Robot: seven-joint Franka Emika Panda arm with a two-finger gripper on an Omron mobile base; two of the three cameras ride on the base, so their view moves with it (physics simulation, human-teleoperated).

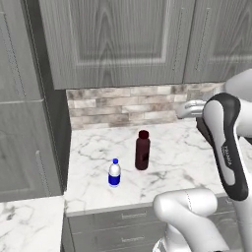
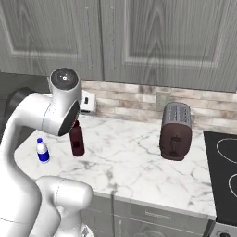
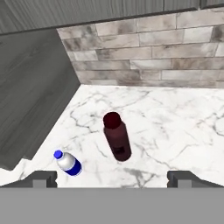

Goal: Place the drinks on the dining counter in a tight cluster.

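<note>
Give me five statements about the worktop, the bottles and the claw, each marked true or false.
1. The maroon bottle stands upright on the marble worktop. True.
2. The water bottle lies on its side. False: it stands upright.
3. The claw is shut on the maroon bottle. False: it is open, holding nothing.
4. A toaster stands on the worktop. True.
5. The two bottles touch. False: they stand apart.

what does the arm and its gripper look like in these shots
The arm is glossy white with rounded, tube-like links, dark charcoal bands at the joints and a grey round cap at one joint. The gripper shows two small dark grey, blocky finger tips. No cables are visible.
</note>
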